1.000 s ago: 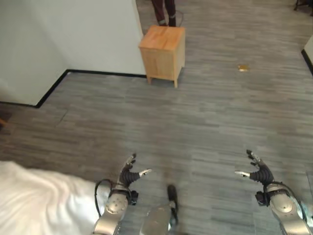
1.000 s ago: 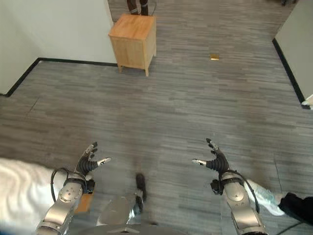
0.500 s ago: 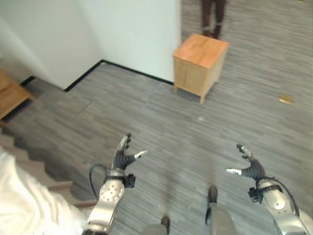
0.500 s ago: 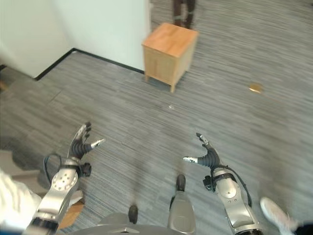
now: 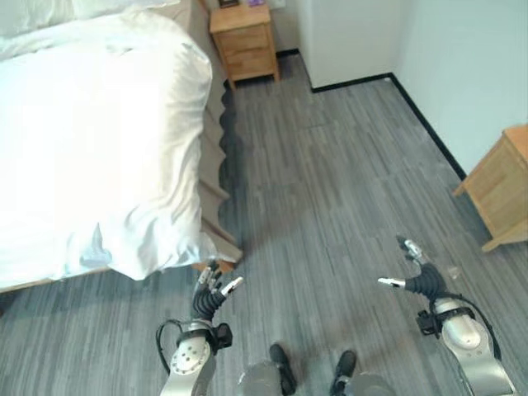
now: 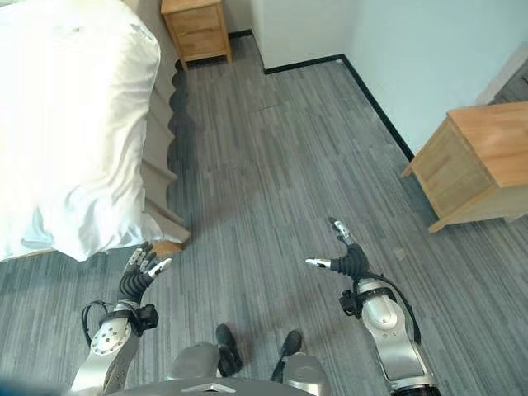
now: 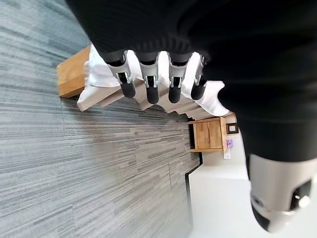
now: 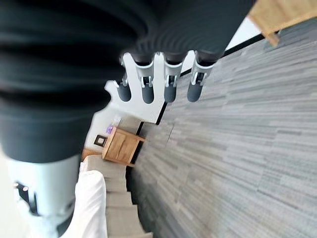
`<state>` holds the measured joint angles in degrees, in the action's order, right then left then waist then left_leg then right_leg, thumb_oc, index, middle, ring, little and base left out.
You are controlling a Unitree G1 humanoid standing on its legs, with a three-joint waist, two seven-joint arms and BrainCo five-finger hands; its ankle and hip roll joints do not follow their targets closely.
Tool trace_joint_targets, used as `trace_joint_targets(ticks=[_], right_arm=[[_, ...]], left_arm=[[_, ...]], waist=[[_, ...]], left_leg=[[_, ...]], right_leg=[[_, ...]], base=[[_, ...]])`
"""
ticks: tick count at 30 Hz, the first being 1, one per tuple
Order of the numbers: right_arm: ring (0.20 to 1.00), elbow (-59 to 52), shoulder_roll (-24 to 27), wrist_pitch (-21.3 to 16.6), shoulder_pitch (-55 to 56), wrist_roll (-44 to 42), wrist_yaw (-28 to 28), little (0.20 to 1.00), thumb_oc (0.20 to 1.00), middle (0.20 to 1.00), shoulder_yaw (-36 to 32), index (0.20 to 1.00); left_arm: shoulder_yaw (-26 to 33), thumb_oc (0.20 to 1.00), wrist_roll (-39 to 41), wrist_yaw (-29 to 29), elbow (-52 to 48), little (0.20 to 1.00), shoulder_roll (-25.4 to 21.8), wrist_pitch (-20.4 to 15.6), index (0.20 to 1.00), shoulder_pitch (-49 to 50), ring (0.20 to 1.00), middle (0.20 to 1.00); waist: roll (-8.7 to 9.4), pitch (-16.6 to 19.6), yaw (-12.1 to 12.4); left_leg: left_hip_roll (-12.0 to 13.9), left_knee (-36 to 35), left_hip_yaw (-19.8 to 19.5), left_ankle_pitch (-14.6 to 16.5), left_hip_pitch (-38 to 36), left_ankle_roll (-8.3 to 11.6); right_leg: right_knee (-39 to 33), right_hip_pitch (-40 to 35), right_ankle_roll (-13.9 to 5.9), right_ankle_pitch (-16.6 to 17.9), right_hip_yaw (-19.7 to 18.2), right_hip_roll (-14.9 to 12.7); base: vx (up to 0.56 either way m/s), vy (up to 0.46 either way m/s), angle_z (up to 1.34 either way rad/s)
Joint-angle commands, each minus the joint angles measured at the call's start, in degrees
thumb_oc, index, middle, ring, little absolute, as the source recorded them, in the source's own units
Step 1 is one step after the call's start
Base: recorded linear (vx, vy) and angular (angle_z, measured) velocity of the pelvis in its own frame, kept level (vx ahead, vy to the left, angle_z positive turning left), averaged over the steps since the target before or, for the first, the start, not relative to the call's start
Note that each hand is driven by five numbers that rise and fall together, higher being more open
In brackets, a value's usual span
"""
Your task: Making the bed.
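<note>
Fingers of both hands, left hand and right hand, spread apart, empty; white duvet on bed just beyond left hand, above grey floor, 2 wooden nightstands nearby.

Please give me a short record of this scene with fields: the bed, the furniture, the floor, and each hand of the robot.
bed: white duvet covers it; one corner hangs over the bed's near corner, close to the left hand
furniture: wooden nightstand at the head of the bed; second wooden cabinet by the wall on the robot's right
floor: grey wood-look planks
left hand: open, empty, held above the floor just short of the duvet corner
right hand: open, empty, over the floor, far from the bed
</note>
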<state>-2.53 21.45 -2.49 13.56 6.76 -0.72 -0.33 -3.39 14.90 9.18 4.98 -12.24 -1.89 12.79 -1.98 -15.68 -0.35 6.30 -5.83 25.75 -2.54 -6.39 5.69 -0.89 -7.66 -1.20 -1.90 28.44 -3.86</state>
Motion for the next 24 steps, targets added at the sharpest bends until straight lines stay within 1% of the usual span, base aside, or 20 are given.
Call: trace_joint_targets(ticks=[1, 2, 3, 6, 7, 8, 9, 10, 11, 12, 13, 15, 16, 18, 19, 20, 21, 22, 23, 24], right_arm=[[1.000, -2.6, 0.6, -2.1, 1.4, -0.4, -1.7, 1.000, 1.000, 1.000, -0.1, 1.000], [1.000, -2.2, 0.4, -2.1, 1.3, -0.6, -2.1, 1.000, 1.000, 1.000, -0.2, 1.000], [1.000, 15.4, 0.8, -3.1, -0.9, -9.5, -6.9, 1.000, 1.000, 1.000, -1.8, 1.000], [1.000, 12.4, 1.2, -2.9, -2.3, -8.7, -7.4, 1.000, 1.000, 1.000, -2.6, 1.000], [1.000, 12.6, 1.2, -2.4, -3.6, -6.5, -8.7, 1.000, 1.000, 1.000, -2.5, 1.000], [1.000, 12.2, 1.3, -2.1, -4.5, -5.5, -9.1, 1.000, 1.000, 1.000, -2.4, 1.000], [1.000, 12.2, 1.3, -2.1, -4.5, -5.5, -9.1, 1.000, 1.000, 1.000, -2.4, 1.000], [1.000, 11.8, 2.3, -0.9, -7.9, -1.7, -10.7, 1.000, 1.000, 1.000, -1.7, 1.000], [1.000, 11.3, 2.9, -0.4, -9.0, -0.1, -11.1, 1.000, 1.000, 1.000, -1.7, 1.000], [1.000, 9.7, 3.8, -0.2, -10.5, 1.1, -11.5, 1.000, 1.000, 1.000, -2.0, 1.000], [1.000, 9.6, 3.8, -0.1, -10.6, 1.1, -11.5, 1.000, 1.000, 1.000, -2.1, 1.000], [1.000, 8.0, 5.1, -0.7, -12.0, 0.3, -11.7, 1.000, 1.000, 1.000, -2.3, 1.000], [1.000, 8.0, 5.1, -0.7, -12.0, 0.2, -11.7, 1.000, 1.000, 1.000, -2.3, 1.000], [1.000, 6.9, 6.2, -1.0, -13.0, 0.0, -11.5, 1.000, 1.000, 1.000, -2.3, 1.000], [1.000, 5.9, 6.6, -1.0, -13.3, 0.1, -11.3, 1.000, 1.000, 1.000, -2.4, 1.000], [1.000, 3.4, 6.9, -1.4, -13.1, -0.2, -11.0, 1.000, 1.000, 1.000, -3.1, 1.000], [1.000, 2.7, 7.0, -1.5, -12.6, -0.2, -10.9, 1.000, 1.000, 1.000, -3.5, 1.000], [1.000, 2.5, 7.0, -1.4, -12.5, -0.1, -10.9, 1.000, 1.000, 1.000, -3.6, 1.000], [1.000, 0.6, 7.4, -1.6, -10.7, 1.0, -10.4, 1.000, 1.000, 1.000, -4.6, 1.000], [1.000, 0.6, 7.4, -1.6, -10.6, 1.0, -10.4, 1.000, 1.000, 1.000, -4.7, 1.000]], left_arm=[[1.5, 1.000, -3.2, -0.7, -4.3, 1.000, -5.9, -2.0, 1.000, -0.3, 1.000, 1.000], [1.4, 1.000, -3.3, -0.5, -4.1, 1.000, -6.2, -1.9, 1.000, -0.5, 1.000, 1.000], [2.6, 1.000, -3.3, 4.1, 4.5, 1.000, -6.9, -4.2, 1.000, -4.3, 1.000, 1.000], [3.5, 1.000, -3.0, 4.1, 0.0, 1.000, -7.5, -4.7, 1.000, -4.0, 1.000, 1.000], [3.1, 1.000, -4.3, 4.7, -0.3, 1.000, -8.7, -4.2, 1.000, -5.1, 1.000, 1.000], [2.9, 1.000, -5.7, 4.8, -0.9, 1.000, -9.3, -4.1, 1.000, -5.2, 1.000, 1.000], [2.9, 1.000, -5.7, 4.8, -0.9, 1.000, -9.3, -4.1, 1.000, -5.2, 1.000, 1.000], [3.1, 1.000, -6.9, 5.7, -1.7, 1.000, -9.9, -3.6, 1.000, -5.8, 1.000, 1.000], [3.1, 1.000, -7.0, 5.9, -1.9, 1.000, -9.9, -3.5, 1.000, -6.1, 1.000, 1.000], [3.0, 1.000, -7.3, 6.0, -1.4, 1.000, -10.0, -3.4, 1.000, -6.6, 1.000, 1.000], [3.1, 1.000, -7.3, 6.0, -1.3, 1.000, -10.0, -3.4, 1.000, -6.7, 1.000, 1.000], [2.3, 1.000, -7.6, 5.9, -1.0, 1.000, -9.7, -3.3, 1.000, -7.7, 1.000, 1.000], [2.4, 1.000, -7.6, 5.9, -1.0, 1.000, -9.7, -3.3, 1.000, -7.7, 1.000, 1.000], [2.6, 1.000, -7.9, 5.8, -0.7, 1.000, -9.7, -2.7, 1.000, -8.2, 1.000, 1.000], [2.7, 1.000, -8.5, 5.7, -0.8, 1.000, -9.6, -2.2, 1.000, -8.5, 1.000, 1.000], [3.1, 1.000, -9.0, 6.0, -0.1, 1.000, -9.4, -1.8, 1.000, -9.5, 1.000, 1.000], [3.0, 1.000, -9.3, 6.0, 0.0, 1.000, -9.4, -1.9, 1.000, -9.8, 1.000, 1.000], [3.0, 1.000, -9.3, 6.0, 0.1, 1.000, -9.4, -1.9, 1.000, -9.8, 1.000, 1.000], [2.7, 1.000, -9.7, 6.3, 0.6, 1.000, -9.2, -2.4, 1.000, -10.4, 1.000, 1.000], [2.7, 1.000, -9.7, 6.3, 0.6, 1.000, -9.2, -2.4, 1.000, -10.4, 1.000, 1.000]], waist=[[1.44, 4.2, -1.8], [1.68, 4.1, -1.8], [1.06, -0.3, -1.2], [0.94, 1.4, -0.6], [0.84, 2.0, -0.2], [0.70, 2.1, 0.0], [0.70, 2.2, 0.0], [-0.08, 2.7, 0.9], [-0.08, 2.9, 1.1], [0.11, 3.0, 1.1], [0.06, 3.0, 1.1], [0.38, 4.0, 0.6], [0.21, 4.1, 0.5], [0.55, 4.5, -0.3], [0.31, 4.4, -1.4], [-0.23, 3.9, -3.8], [-0.12, 3.8, -5.0], [-0.42, 3.7, -5.1], [-0.54, 4.1, -7.5], [-0.61, 4.0, -7.5]], left_leg=[[1.5, 1.0, -2.5, -0.7, 1.5, -1.32], [1.5, 0.8, -2.5, -0.7, 1.4, -1.31], [-4.4, 0.8, -14.6, 3.3, 3.7, -3.59], [-4.6, 0.8, -14.5, 3.7, 2.6, -4.30], [-4.9, 0.8, -15.1, 4.0, 1.9, -5.07], [-5.1, 0.8, -15.4, 4.3, 1.3, -5.53], [-5.1, 0.8, -15.4, 4.3, 1.4, -5.53], [-4.9, 0.8, -15.3, 5.2, 0.1, -6.02], [-5.0, 0.8, -15.6, 5.5, -0.6, -6.05], [-5.3, 0.9, -16.1, 6.4, -1.5, -6.05], [-5.3, 0.9, -16.1, 6.0, -1.2, -6.02], [-5.6, 1.3, -16.9, 7.0, -2.8, -5.24], [-5.4, 1.3, -16.9, 7.1, -2.8, -5.13], [-5.3, 0.8, -17.4, 8.8, -6.1, -4.11], [-4.7, 0.8, -18.0, 10.0, -8.4, -3.37], [-3.2, 0.8, -19.5, 11.9, -12.5, -1.71], [-2.7, 0.8, -20.3, 12.6, -14.0, -1.09], [-2.3, 0.8, -20.4, 12.7, -14.2, -1.01], [-1.0, 0.8, -22.4, 14.1, -18.3, -0.06], [-0.9, 0.8, -22.4, 14.1, -18.4, -0.04]], right_leg=[[4.8, 3.1, -8.86, 2.7, -3.2, -10.1], [5.5, 3.7, -9.04, 2.5, -3.6, -10.3], [3.3, 10.4, -8.54, 1.6, -14.7, -3.2], [5.3, 10.0, -9.01, 1.8, -14.4, -3.6], [11.4, 10.9, -9.77, 2.4, -14.6, -4.6], [14.8, 11.7, -10.52, 3.7, -14.7, -5.4], [14.7, 11.7, -10.51, 3.7, -14.7, -5.4], [19.8, 12.5, -11.00, 5.6, -12.9, -7.6], [20.6, 12.9, -11.08, 6.3, -12.9, -7.9], [20.4, 13.1, -11.09, 5.6, -13.8, -7.7], [20.0, 13.2, -10.95, 6.1, -13.7, -7.5], [14.5, 14.8, -9.59, 4.4, -13.5, -5.0], [14.4, 14.6, -9.53, 4.3, -13.4, -4.9], [8.3, 17.9, -9.36, 5.5, -10.9, -4.4], [4.6, 20.2, -9.52, 7.4, -9.2, -4.3], [-1.3, 24.5, -10.40, 10.1, -7.5, -4.9], [-2.4, 26.0, -10.79, 10.7, -8.4, -5.3], [-2.5, 25.7, -10.82, 10.5, -8.1, -5.1], [-2.4, 27.8, -11.58, 11.3, -10.7, -6.0], [-2.4, 27.7, -11.58, 11.2, -10.6, -6.0]], base=[[-0.01, 0.065, 0.48], [-0.05, 0.050, 0.15], [-0.01, 0.051, -0.12], [0.06, 0.061, 0.10], [0.03, 0.074, -0.01], [0.04, 0.075, -0.13], [0.08, 0.047, -0.13], [0.09, 0.015, -0.08], [0.16, 0.010, -0.01], [0.08, -0.012, 0.22], [0.13, -0.015, 0.31], [0.27, -0.025, 0.48], [0.39, -0.060, 0.45], [0.43, -0.091, 0.38], [0.72, -0.182, 0.58], [0.78, -0.206, 0.59], [0.58, -0.163, 0.39], [0.68, -0.208, -0.02], [0.49, -0.157, 0.41], [1.11, -0.363, 0.98]])
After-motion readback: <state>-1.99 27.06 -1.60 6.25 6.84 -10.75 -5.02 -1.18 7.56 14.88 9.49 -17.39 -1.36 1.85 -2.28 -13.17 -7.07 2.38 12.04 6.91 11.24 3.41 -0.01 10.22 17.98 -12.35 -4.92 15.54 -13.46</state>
